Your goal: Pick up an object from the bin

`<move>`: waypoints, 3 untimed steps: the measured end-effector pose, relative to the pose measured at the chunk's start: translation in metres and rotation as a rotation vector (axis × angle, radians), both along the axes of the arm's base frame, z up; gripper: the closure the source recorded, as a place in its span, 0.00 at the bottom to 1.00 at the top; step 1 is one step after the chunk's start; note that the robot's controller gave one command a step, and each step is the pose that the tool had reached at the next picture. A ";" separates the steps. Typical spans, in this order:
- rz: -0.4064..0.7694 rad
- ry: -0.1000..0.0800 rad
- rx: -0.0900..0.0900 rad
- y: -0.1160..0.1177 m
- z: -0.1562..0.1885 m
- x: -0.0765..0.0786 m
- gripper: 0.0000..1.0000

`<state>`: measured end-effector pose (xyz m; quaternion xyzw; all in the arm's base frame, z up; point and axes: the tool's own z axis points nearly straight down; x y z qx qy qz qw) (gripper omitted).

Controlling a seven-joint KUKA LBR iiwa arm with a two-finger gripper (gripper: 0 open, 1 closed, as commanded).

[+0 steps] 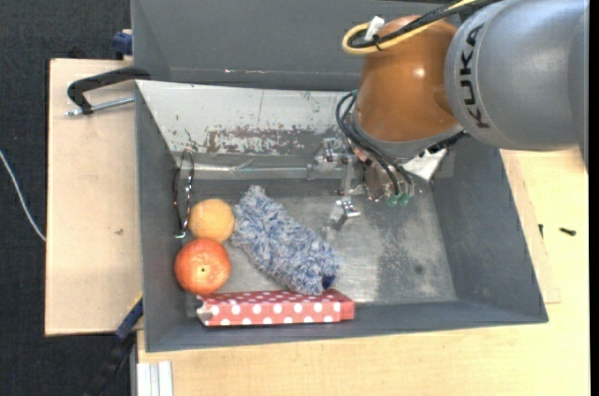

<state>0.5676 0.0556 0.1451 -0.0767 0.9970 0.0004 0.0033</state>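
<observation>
1. Far L of the grey metal bin (412, 265): thin dark-framed eyeglasses (182, 186) lie along the left wall. Just below them sits a round orange fruit (211, 219), close against a round red apple (201, 266).
2. Front wall: a long red box w/ white dots (276, 307) lies flat along it.
3. Centre: a fuzzy blue-and-white knitted cloth (281, 242) runs diagonally from beside the orange fruit down to the box.
4. R of centre: my gripper (344, 198), under the arm's orange wrist cover (402, 95), hangs low over bare floor just R of the cloth's upper end, the nearest thing to it. Can't tell from here whether the claw is released or clenched.
</observation>
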 end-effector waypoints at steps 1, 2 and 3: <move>0.090 0.015 -0.005 0.057 -0.062 -0.016 1.00; 0.090 0.015 -0.005 0.057 -0.062 -0.016 1.00; 0.081 0.007 -0.001 0.054 -0.019 -0.008 1.00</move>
